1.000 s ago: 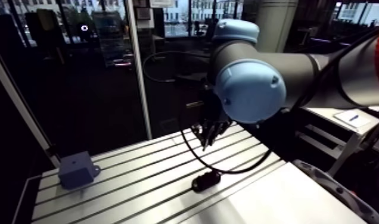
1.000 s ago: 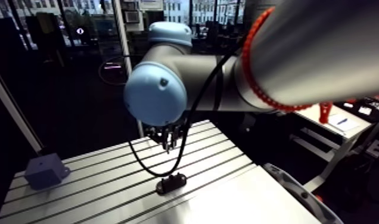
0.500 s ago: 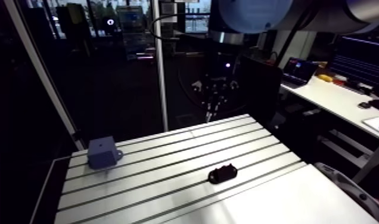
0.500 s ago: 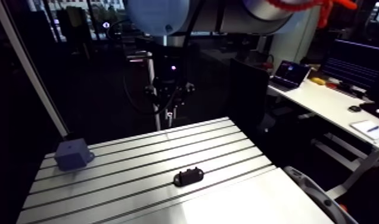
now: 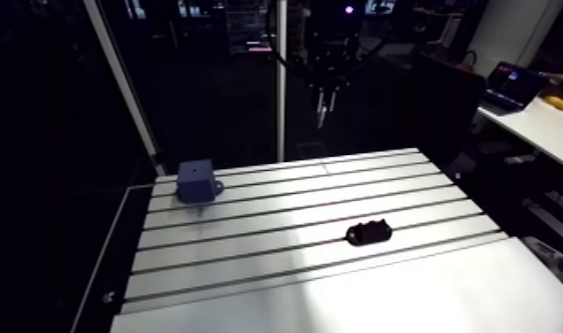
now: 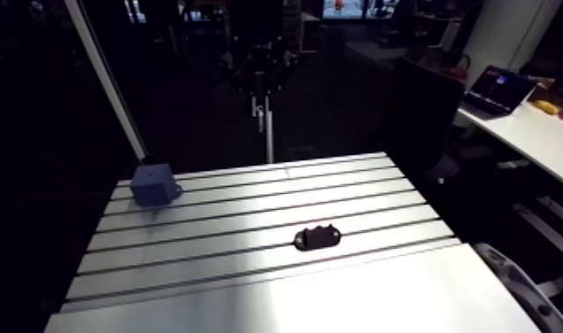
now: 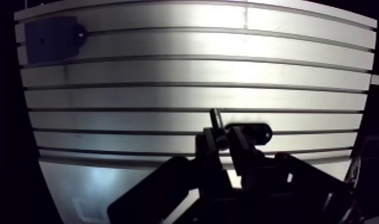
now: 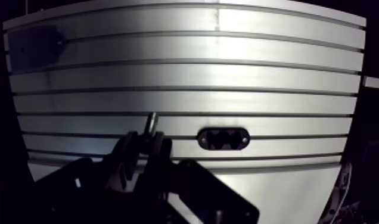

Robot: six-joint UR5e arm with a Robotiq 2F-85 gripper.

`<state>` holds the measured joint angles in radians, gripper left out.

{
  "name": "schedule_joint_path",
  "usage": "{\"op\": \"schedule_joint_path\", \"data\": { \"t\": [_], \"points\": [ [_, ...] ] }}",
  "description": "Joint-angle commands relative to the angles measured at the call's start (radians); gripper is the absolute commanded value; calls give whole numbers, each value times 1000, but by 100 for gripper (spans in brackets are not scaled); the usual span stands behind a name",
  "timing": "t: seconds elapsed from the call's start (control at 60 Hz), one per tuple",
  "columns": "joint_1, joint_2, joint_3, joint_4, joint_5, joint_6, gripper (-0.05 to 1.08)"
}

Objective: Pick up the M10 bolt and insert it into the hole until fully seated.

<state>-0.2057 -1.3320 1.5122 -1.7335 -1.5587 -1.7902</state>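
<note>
**Bolt held in the jaws, high above the counter**

The jaws are clenched on the M10 bolt, whose thin shank stands out ahead of them in the wrist view; we cannot tell how much of its head end is buried in the grip; in the arm view the jaws hang well above the counter, out past its far edge. We judge the bolt stiff and hard, dense for its size yet light for this arm; its smooth metal could slip or tip between flat faces; the sound hold is the one we see, at the head end, with the shank free and in line with the jaws. Below, a dark oblong part lies on a slot near the counter's middle, with openings in its top face; a blue block sits well apart from it at a far corner; we cannot tell which of the two carries the hole.
</note>
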Motion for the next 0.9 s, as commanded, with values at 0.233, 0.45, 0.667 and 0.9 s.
{"op": "schedule_joint_path", "data": {
  "t": [0.233, 0.45, 0.667, 0.9],
  "points": [
    [161, 165, -234, 125, -28, 40, 108],
    [207, 231, -328, 187, -25, 45, 108],
    [258, 295, -406, 208, -24, 45, 108],
    [309, 349, -461, 218, -25, 45, 108]
  ]
}}
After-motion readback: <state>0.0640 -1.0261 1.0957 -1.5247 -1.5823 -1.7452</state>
